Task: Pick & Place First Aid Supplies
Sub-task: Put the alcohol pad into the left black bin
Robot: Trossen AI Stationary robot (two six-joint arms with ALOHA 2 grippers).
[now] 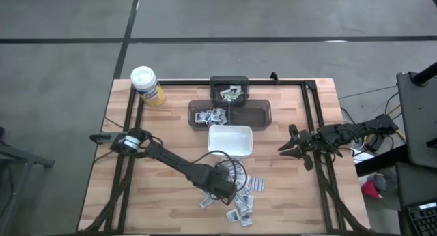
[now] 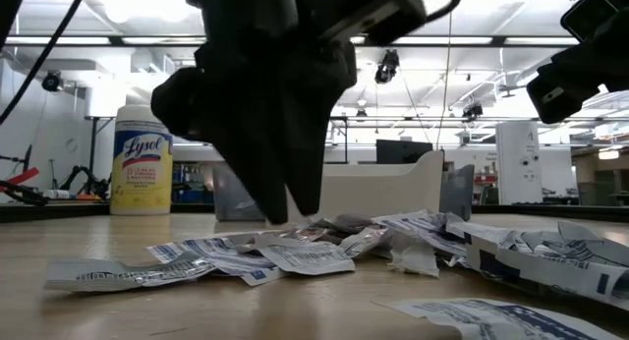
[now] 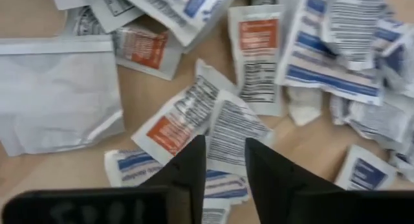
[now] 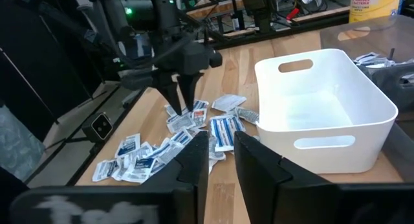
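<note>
The first aid supplies (image 1: 240, 195) are small flat packets, lying loose in a pile on the wooden table near its front edge. My left gripper (image 3: 224, 141) points steeply down over the pile's left part, open by a narrow gap. A white packet with black print (image 3: 228, 123) lies under that gap. The right wrist view shows the same gripper (image 4: 180, 106) with its tips at the pile. My right gripper (image 1: 285, 147) waits at the table's right side, level and above the table. It stands open by a narrow gap (image 4: 221, 138) with nothing between its fingers. My left gripper stands over the pile from above with its fingertips (image 2: 283, 216) down at the level of the packets. I cannot tell whether they touch a packet. Nothing shows lifted between the fingers.
A white rectangular dish (image 1: 230, 140) stands just behind the pile. Behind it are three dark trays (image 1: 229, 89), two of them with packets inside. A yellow canister with a white lid (image 1: 147, 86) stands at the far left corner. Bare wood lies to the left of the pile.
</note>
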